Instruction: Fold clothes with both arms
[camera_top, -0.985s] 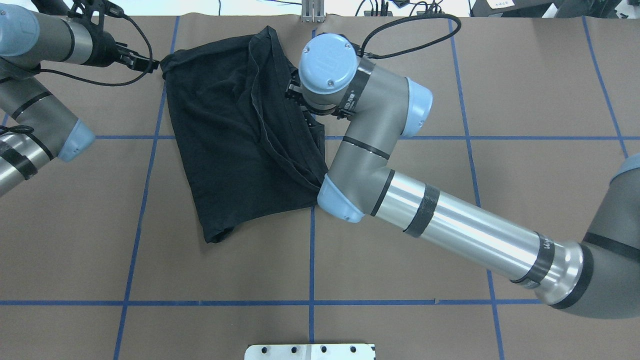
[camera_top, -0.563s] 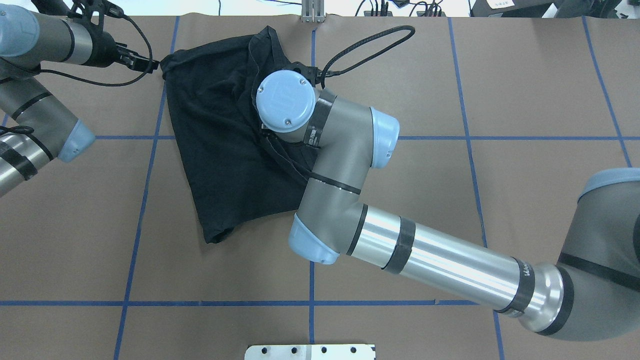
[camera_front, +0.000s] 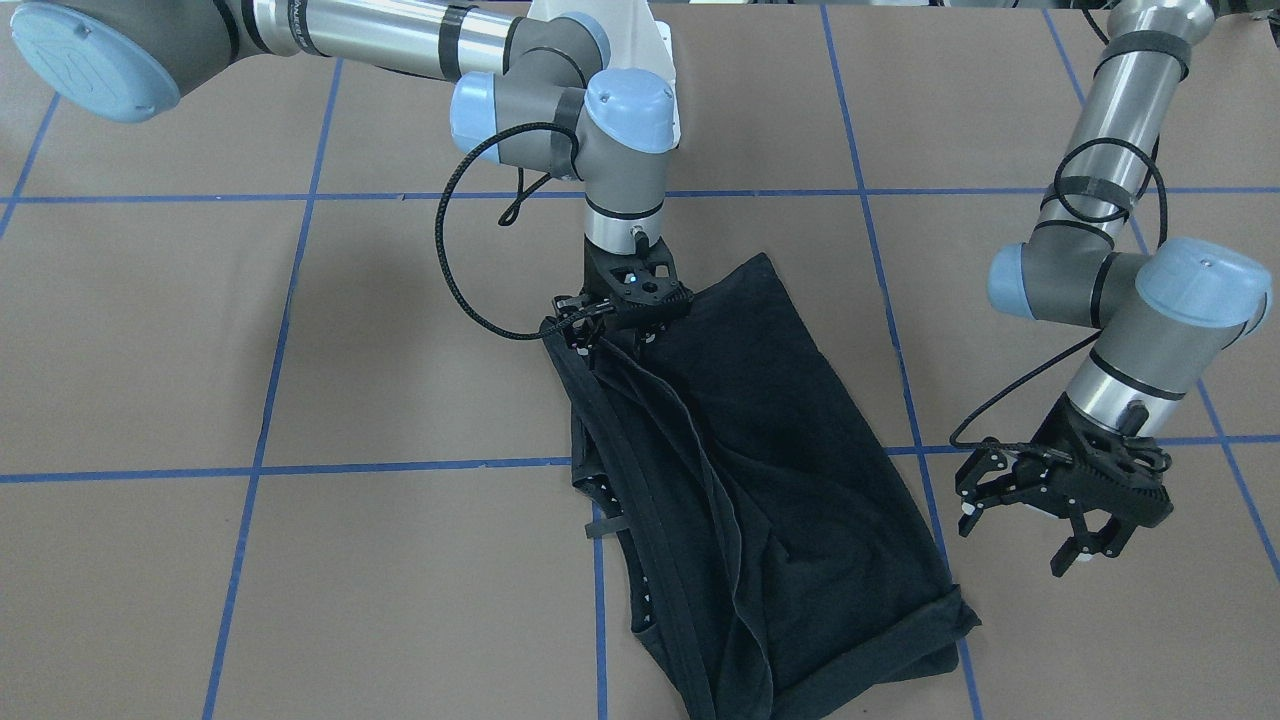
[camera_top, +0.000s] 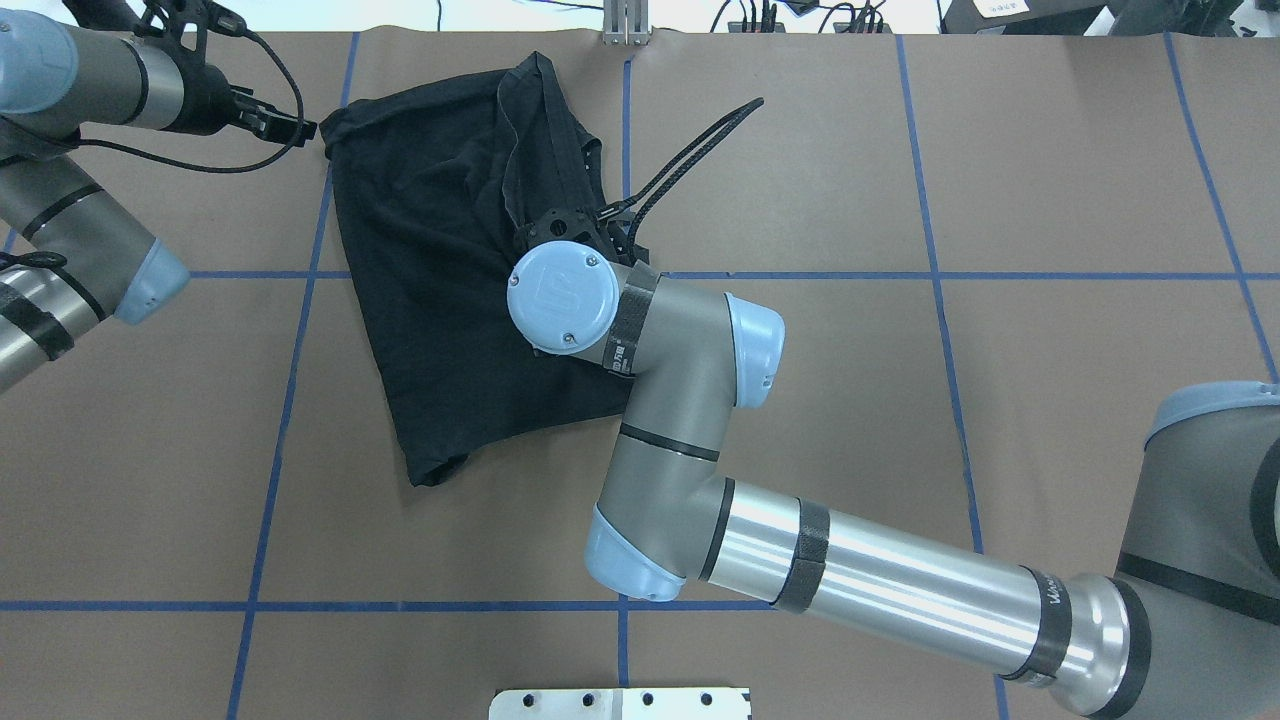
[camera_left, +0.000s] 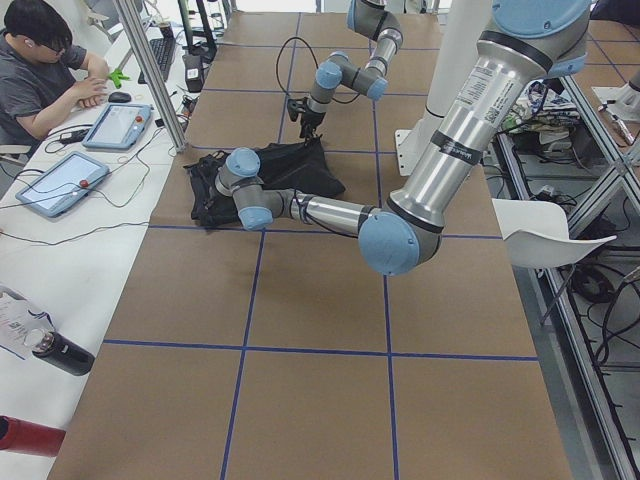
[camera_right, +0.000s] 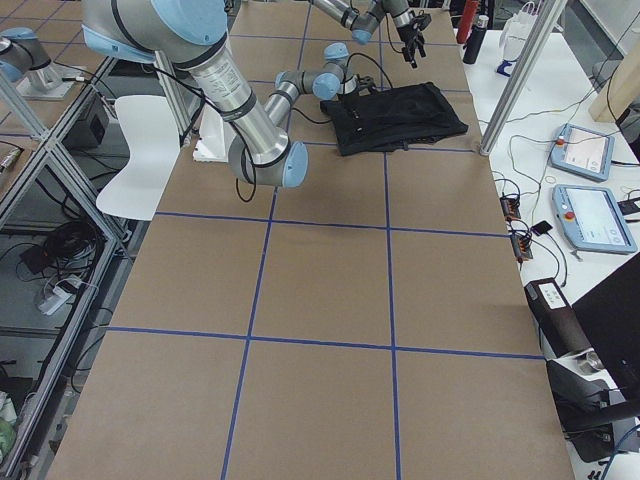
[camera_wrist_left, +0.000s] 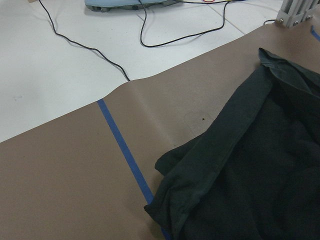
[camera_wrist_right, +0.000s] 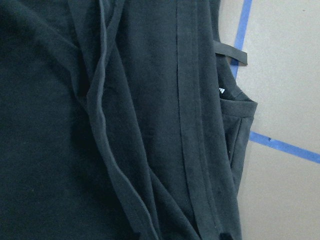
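The black T-shirt (camera_front: 790, 480) lies crumpled and partly folded on the brown table, in the far middle-left of the overhead view (camera_top: 430, 280). No print shows. My right gripper (camera_front: 608, 338) is closing on a raised fold along the shirt's edge; in the overhead view it is hidden under its own wrist (camera_top: 560, 295). The right wrist view shows shirt seams and folds (camera_wrist_right: 75, 125), with taped table beside them. My left gripper (camera_front: 1015, 540) is open and empty, hovering just beside the shirt's far corner (camera_top: 325, 125). The left wrist view shows that corner (camera_wrist_left: 260, 170).
Blue tape lines (camera_top: 622, 500) grid the brown table cover. A white metal plate (camera_top: 620, 703) sits at the near edge. The right arm's black cable (camera_front: 450, 260) loops beside the shirt. An operator (camera_left: 40, 60) and tablets (camera_right: 585, 150) are past the far edge.
My right arm has swung toward the robot and a little left, with its gripper empty. The left arm has stayed put.
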